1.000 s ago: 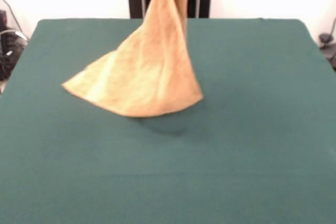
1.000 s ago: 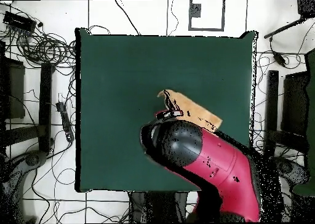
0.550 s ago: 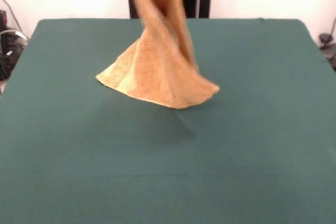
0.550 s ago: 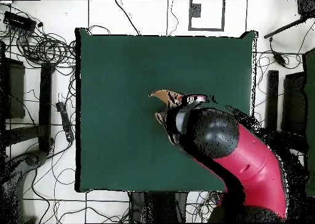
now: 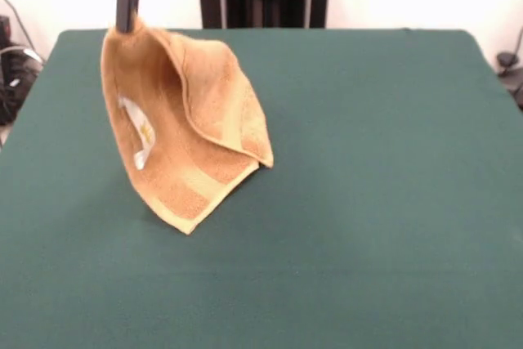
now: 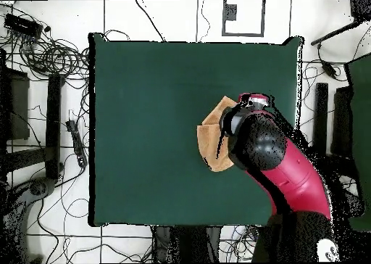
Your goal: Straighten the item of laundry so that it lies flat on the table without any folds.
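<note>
The item of laundry (image 5: 192, 132), a golden-orange terry towel, hangs by its top corner on the left side of the front view. It is draped in a fold, with a white tag (image 5: 139, 132) showing inside, and its lowest corner reaches down to about the table (image 5: 392, 161). My gripper (image 5: 126, 24) is shut on that top corner, above the table's far left part. In the overhead view the towel (image 6: 212, 134) shows beside the red arm (image 6: 279, 167), which hides the gripper, over the green table (image 6: 145, 94).
Bundles of cables (image 6: 51, 58) lie on the floor beside the table's left edge in the overhead view. Dark stands (image 6: 340, 123) flank its right edge. Wide bare green cloth surrounds the towel.
The gripper has swung the towel leftward in the front view and come down into the picture. The towel went from a twisted cone to a hanging folded drape with the tag showing.
</note>
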Tool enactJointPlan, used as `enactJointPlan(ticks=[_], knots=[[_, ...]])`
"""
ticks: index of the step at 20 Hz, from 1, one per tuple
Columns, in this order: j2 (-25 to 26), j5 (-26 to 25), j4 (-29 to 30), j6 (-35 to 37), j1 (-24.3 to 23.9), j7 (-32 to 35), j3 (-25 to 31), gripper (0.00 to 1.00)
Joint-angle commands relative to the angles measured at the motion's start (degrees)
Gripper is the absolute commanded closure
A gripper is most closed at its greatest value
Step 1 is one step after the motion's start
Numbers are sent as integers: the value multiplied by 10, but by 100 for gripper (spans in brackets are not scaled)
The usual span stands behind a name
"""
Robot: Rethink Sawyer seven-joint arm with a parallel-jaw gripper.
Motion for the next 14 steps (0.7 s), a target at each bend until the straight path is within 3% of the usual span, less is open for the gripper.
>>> enactJointPlan(ticks=[1, 7, 11, 14], knots=[[54, -12, 65, 5, 24, 44, 93, 100], [-44, -76, 113, 136, -23, -64, 62, 100], [-37, -94, 154, 65, -88, -85, 132, 100], [-22, -92, 126, 67, -55, -19, 129, 100]])
